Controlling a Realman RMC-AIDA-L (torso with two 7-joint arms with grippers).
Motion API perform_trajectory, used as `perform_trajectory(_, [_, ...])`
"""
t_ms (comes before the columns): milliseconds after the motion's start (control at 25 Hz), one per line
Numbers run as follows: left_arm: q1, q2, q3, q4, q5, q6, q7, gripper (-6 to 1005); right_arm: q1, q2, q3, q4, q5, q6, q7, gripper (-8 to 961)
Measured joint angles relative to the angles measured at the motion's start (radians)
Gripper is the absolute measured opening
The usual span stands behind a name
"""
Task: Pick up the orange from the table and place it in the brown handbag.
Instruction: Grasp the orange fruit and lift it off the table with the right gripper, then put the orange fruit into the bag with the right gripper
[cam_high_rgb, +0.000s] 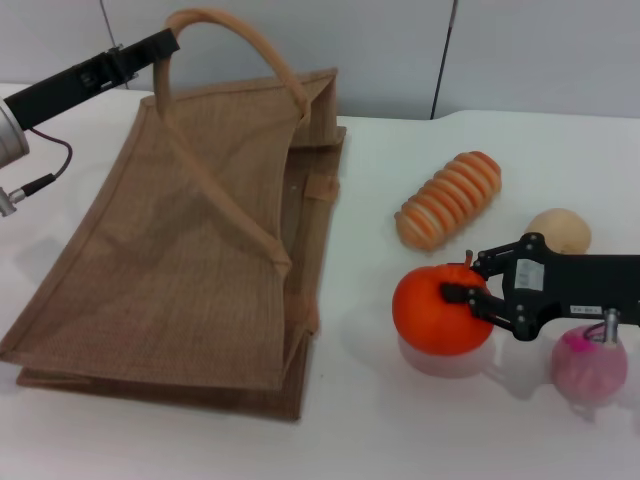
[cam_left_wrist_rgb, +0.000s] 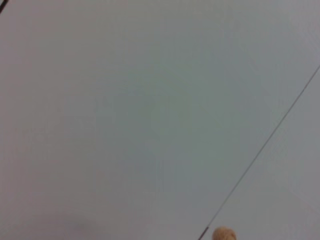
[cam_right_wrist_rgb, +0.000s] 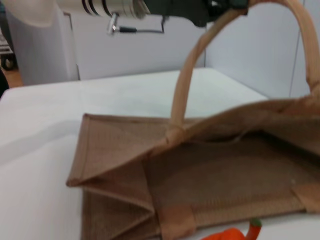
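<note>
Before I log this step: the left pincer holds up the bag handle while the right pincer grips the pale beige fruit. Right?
Not quite. The head view shows the right pincer gripping the orange, not the beige fruit. The left pincer does hold up the bag handle.

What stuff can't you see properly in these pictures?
- Head view: the bottom of the brown handbag, hidden by its own cloth.
- Head view: the orange hides the right gripper's far fingertip.
- Left wrist view: the left gripper is missing; only wall shows.
- Right wrist view: the orange is cut off by the edge.
</note>
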Motion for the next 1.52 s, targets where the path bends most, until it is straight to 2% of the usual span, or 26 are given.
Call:
perform_trajectory(480, [-0.002,0.0,-0.002,0.005,-0.055,-0.123,-0.003,123,0.001,0.002,0.0,0.006,0.149,-0.036,-0.066,175])
perform_trajectory(760, [-0.007,-0.002,-0.002,0.009,-0.069,-0.188,-0.008,123,0.025,0.003,-0.001,0.056,0.203,-0.02,-0.109,173])
perform_trajectory(1320, [-0.008,0.0,-0.002,0.011,-0.108,-0.277,-0.035,123,0.127,0.005,-0.01,0.242,0.199,0.163,-0.219,168])
perform_trajectory(1520, [-0.01,0.0,-0.004,0.012,-0.119,-0.301,-0.04,123,0.163,0.006,-0.021,0.304,0.195,0.266,-0.251,169])
